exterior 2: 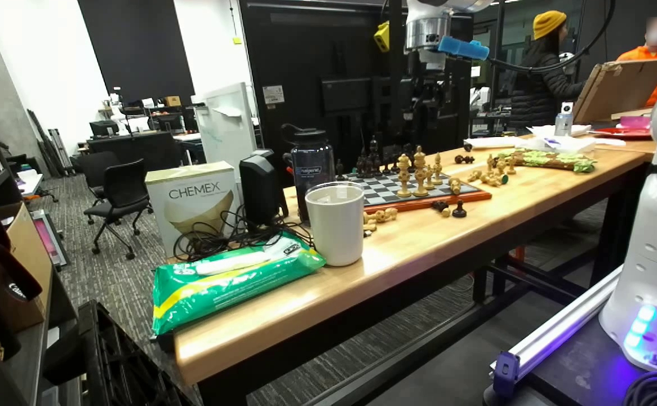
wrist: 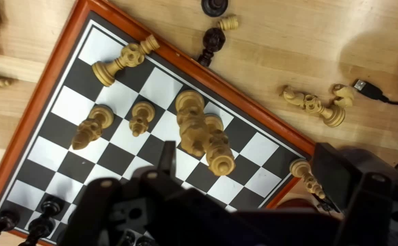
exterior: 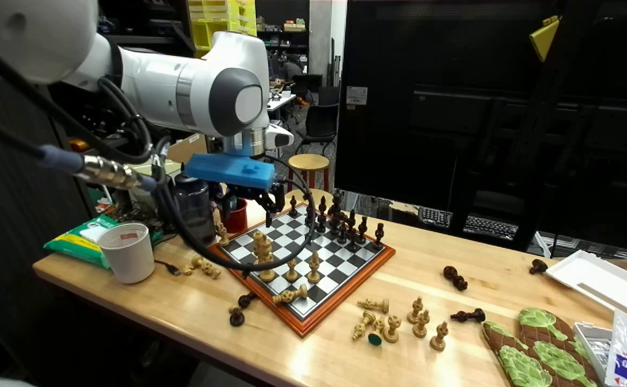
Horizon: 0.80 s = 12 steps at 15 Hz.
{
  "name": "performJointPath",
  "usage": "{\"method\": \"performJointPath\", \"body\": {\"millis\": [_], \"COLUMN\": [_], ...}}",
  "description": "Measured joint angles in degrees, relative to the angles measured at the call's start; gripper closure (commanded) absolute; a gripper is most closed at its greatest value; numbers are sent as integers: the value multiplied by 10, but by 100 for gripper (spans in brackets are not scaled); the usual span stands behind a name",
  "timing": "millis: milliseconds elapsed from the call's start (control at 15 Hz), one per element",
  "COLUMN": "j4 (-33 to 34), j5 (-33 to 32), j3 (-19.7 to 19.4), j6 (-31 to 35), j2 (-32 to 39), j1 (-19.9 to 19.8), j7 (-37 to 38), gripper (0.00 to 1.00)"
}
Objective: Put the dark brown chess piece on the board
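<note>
The chessboard [exterior: 348, 290] with its reddish-brown frame [wrist: 33, 106] lies on the table, also in an exterior view [exterior 2: 475, 195]. Several dark brown pieces [exterior: 321, 215] stand along its far side. Off the board, one dark brown piece [wrist: 213, 40] lies against the near frame, with another [wrist: 214, 6] beside it; this second one looks upright in an exterior view [exterior 2: 459, 210]. More dark brown pieces [exterior: 455, 278] [exterior: 468, 315] lie to the board's right. Which one is meant cannot be told. My gripper [wrist: 245, 153] is open and empty above the board, also in an exterior view [exterior: 248, 212].
Light pieces [exterior: 266, 258] stand on the board; one [exterior: 290, 294] lies across its frame. More light pieces [exterior: 391, 328] are on the table. A white cup [exterior: 128, 252], dark bottle [exterior: 192, 207], red cup [exterior: 235, 217], wipes packet [exterior: 82, 236] and patterned mitt [exterior: 539, 344] surround the board.
</note>
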Motion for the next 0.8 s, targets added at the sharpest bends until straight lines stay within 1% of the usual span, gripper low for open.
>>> {"method": "performJointPath", "body": {"millis": [133,800], "j4": [4,4], "j5": [0,0], "j3": [-5,-3], "j6": [-3,-4], "j2": [0,0], "j1": [-3,-3], "j7": [-5,-5], "gripper": [0,0]}}
